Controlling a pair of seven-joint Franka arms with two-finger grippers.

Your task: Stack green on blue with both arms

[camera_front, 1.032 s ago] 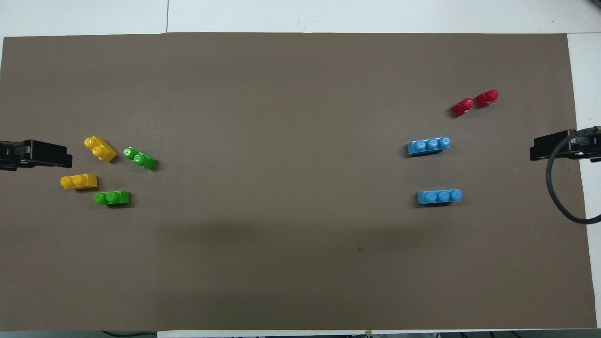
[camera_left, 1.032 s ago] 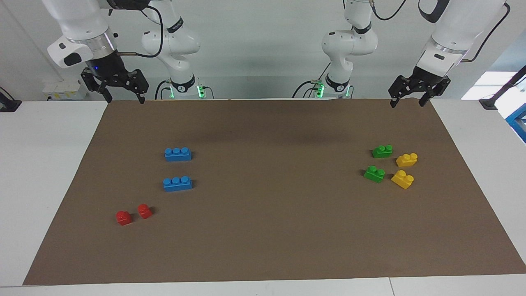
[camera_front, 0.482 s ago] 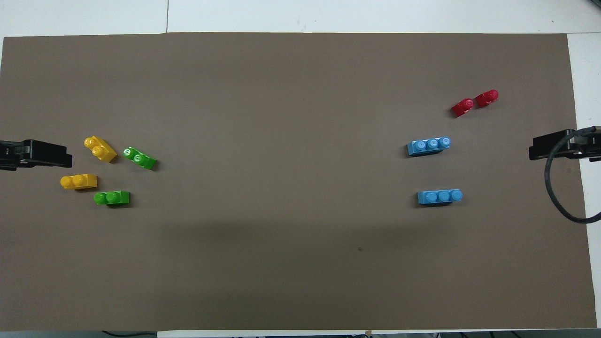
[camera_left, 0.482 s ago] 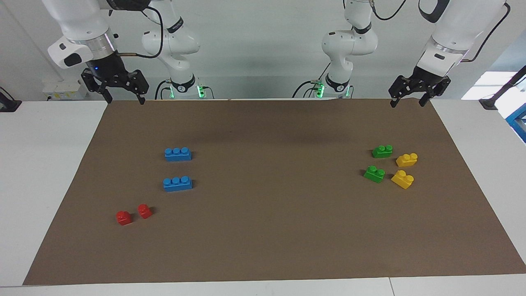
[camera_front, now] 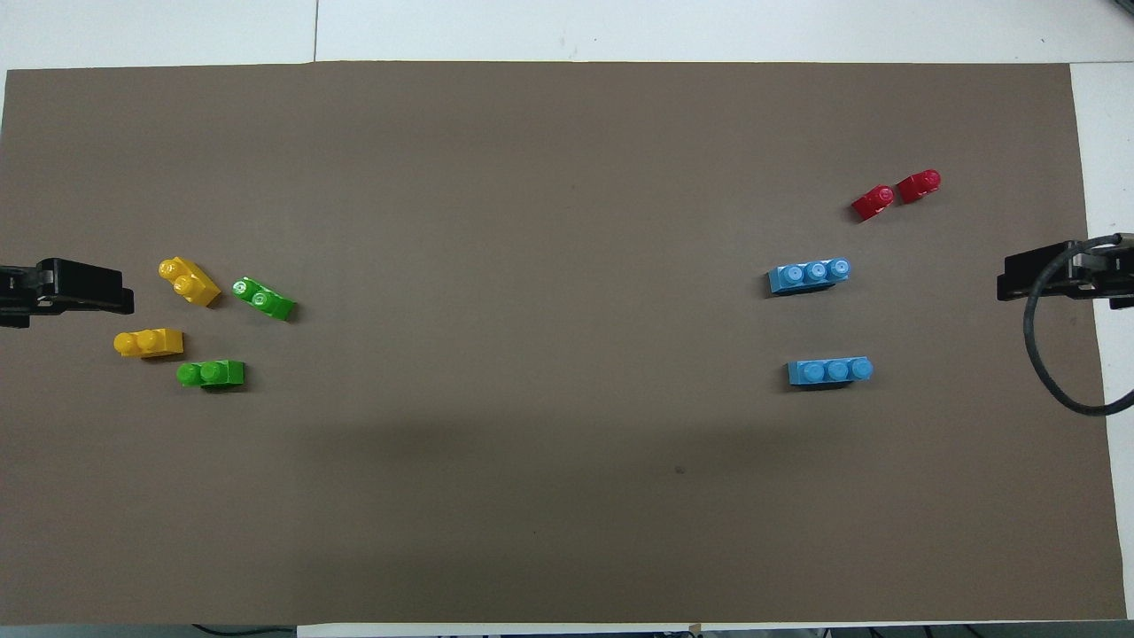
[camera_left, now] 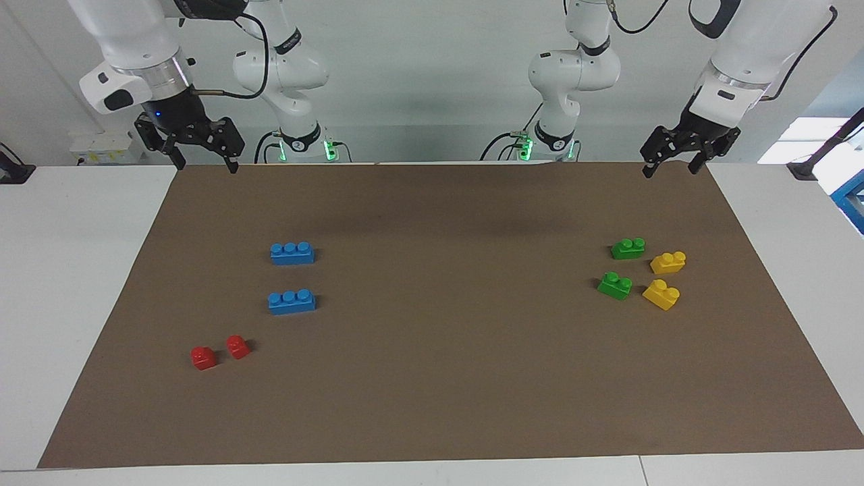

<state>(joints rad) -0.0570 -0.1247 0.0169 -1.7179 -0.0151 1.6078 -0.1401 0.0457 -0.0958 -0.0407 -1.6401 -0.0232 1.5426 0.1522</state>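
Two green two-stud bricks [camera_left: 628, 248] [camera_left: 615, 285] lie on the brown mat toward the left arm's end; they also show in the overhead view [camera_front: 211, 373] [camera_front: 263, 299]. Two blue three-stud bricks [camera_left: 291, 253] [camera_left: 291, 301] lie apart toward the right arm's end, and in the overhead view [camera_front: 830, 370] [camera_front: 808, 276]. My left gripper [camera_left: 668, 169] [camera_front: 80, 288] is open and empty, raised over the mat's edge at its end. My right gripper [camera_left: 206, 164] [camera_front: 1045, 275] is open and empty, raised over the mat's edge at its own end.
Two yellow two-stud bricks [camera_left: 668, 262] [camera_left: 661, 294] lie beside the green ones, toward the left arm's end. Two red single-stud bricks [camera_left: 203, 357] [camera_left: 237, 346] lie nearer the right arm than the blue ones. The brown mat [camera_left: 445, 378] covers the white table.
Both grippers have shifted only slightly in place. No brick has moved.
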